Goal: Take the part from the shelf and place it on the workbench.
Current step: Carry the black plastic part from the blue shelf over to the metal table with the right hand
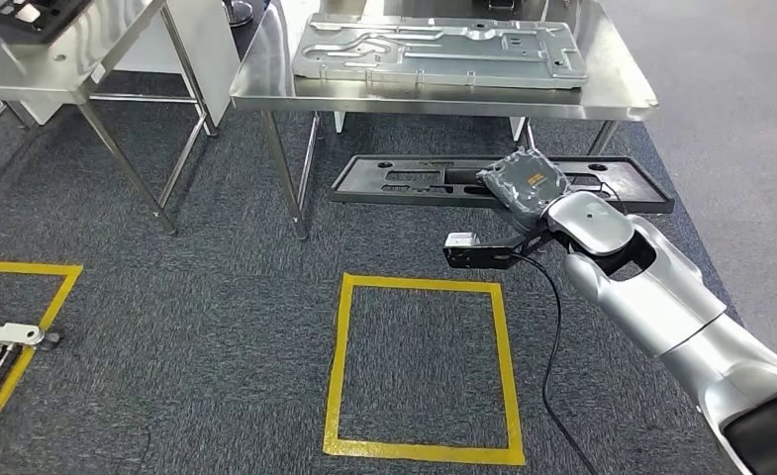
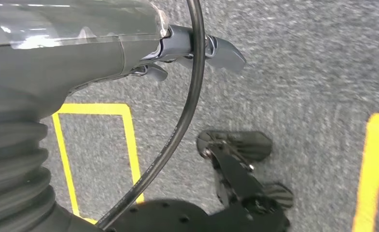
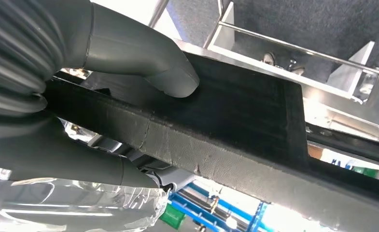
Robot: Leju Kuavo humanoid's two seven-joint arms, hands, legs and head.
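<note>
Nearest me, my left hand [image 2: 192, 50] hangs over grey carpet, fingers open, holding nothing. Yellow floor square [image 1: 419, 366] just ahead. Beyond it, my right hand [image 1: 525, 183] is clamped on the long black part [image 1: 404, 184], thumb [image 3: 148, 58] pressing its flat face, carrying it level before the steel workbench [image 1: 443, 97]. A grey metal panel [image 1: 438, 49] lies on top.

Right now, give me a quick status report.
Right hand grips black part, carried low before steel workbench. Left hand hangs, holding nothing. Metal panel occupies the benchtop.
</note>
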